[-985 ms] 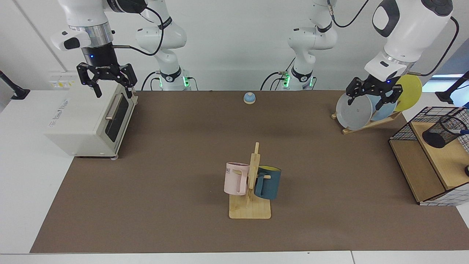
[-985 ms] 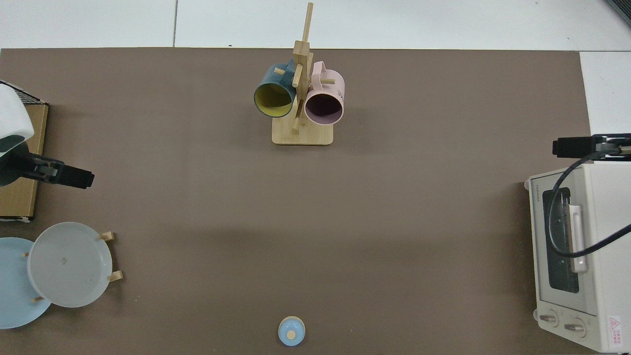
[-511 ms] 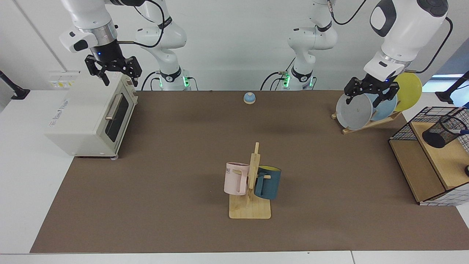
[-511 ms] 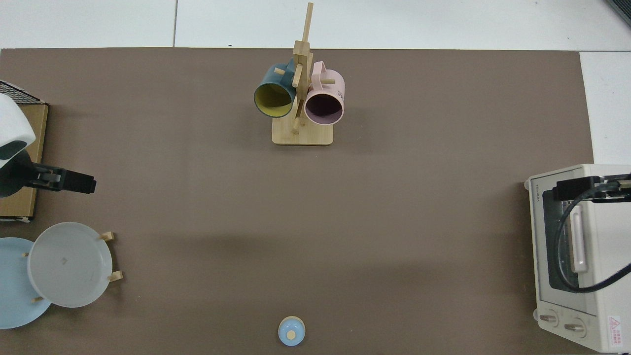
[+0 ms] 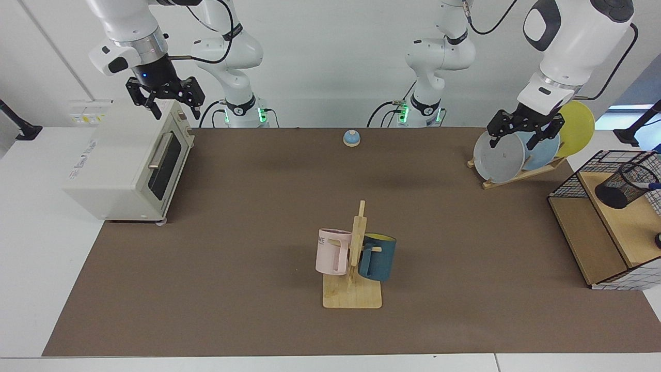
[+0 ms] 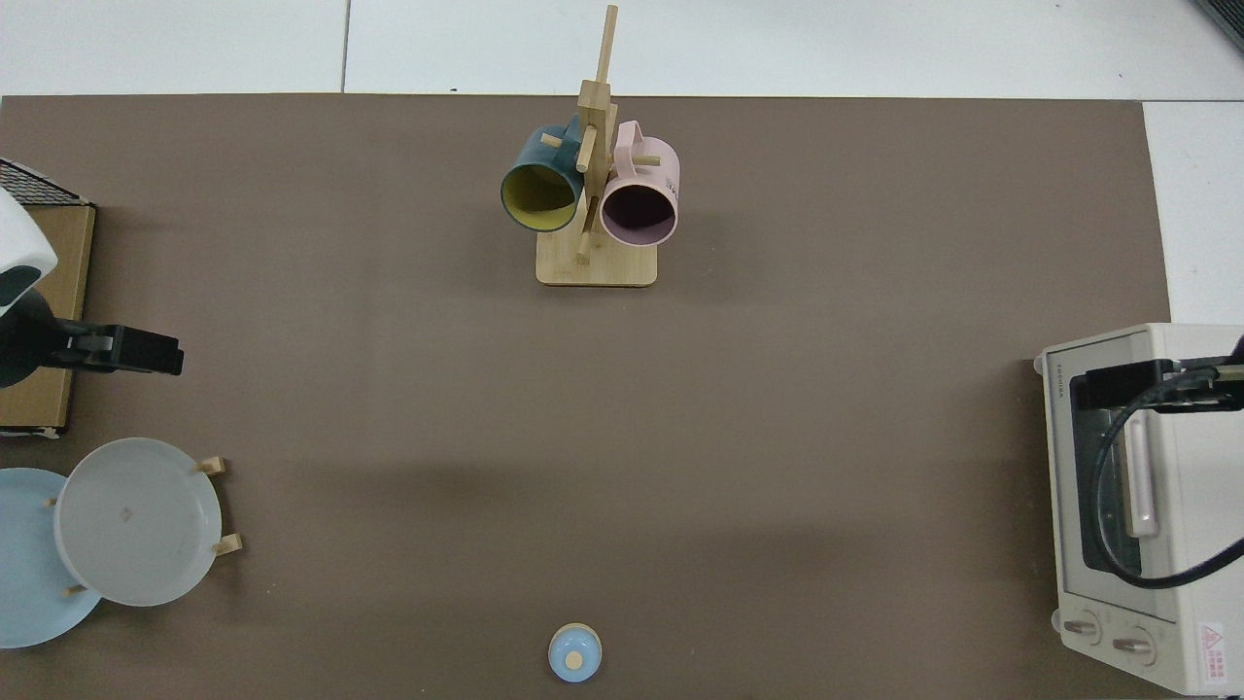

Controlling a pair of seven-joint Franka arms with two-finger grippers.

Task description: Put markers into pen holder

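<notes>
The right gripper (image 5: 167, 101), fingers spread, now sits further toward the frame's centre than a second ago, above the toaster oven's (image 5: 124, 163) top rear corner. The left gripper (image 5: 525, 132) sits at the same height before the plates (image 5: 500, 156).

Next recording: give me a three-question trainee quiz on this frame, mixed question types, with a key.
1. True or false: the pen holder stands upright on the brown mat.
2. Multiple choice: what is the left end effector nearest to? A) the toaster oven B) the plate rack C) the mug tree
3. Fill in: the right end effector hangs open above the ____.

Key
1. False; it sits tilted on the wooden shelf inside the wire basket, a marker poking from its mouth.
2. B; it is open and empty in front of the plates.
3. Toaster oven.
</notes>
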